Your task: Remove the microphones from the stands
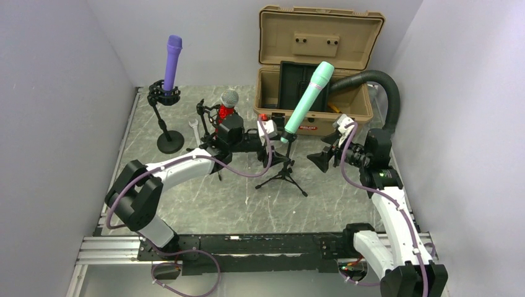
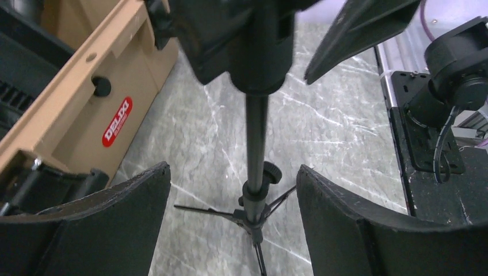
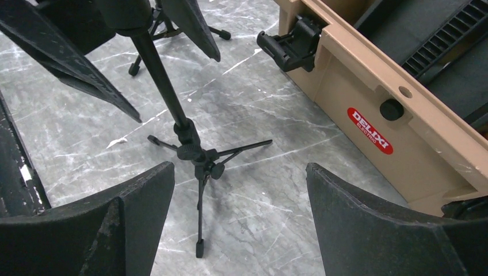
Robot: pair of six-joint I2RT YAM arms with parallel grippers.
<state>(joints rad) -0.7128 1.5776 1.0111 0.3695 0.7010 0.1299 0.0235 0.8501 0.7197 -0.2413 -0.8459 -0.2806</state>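
Note:
A teal microphone (image 1: 309, 99) sits tilted in the clip of a black tripod stand (image 1: 285, 172) at mid table. My left gripper (image 1: 280, 148) is open, its fingers on either side of the stand's pole (image 2: 256, 138) without touching it. In the left wrist view the gripper (image 2: 233, 184) frames the pole and the tripod hub, with the clip block just above. My right gripper (image 1: 322, 159) is open and empty, to the right of the stand. In the right wrist view the gripper (image 3: 240, 178) looks at the tripod (image 3: 194, 154); the microphone itself is out of both wrist views.
A purple microphone (image 1: 173, 60) stands on a round-base stand at the back left. A silver-headed red microphone (image 1: 228, 102) sits on another stand behind my left arm. An open tan case (image 1: 316, 120) and a black hose (image 1: 389, 93) are at the back right.

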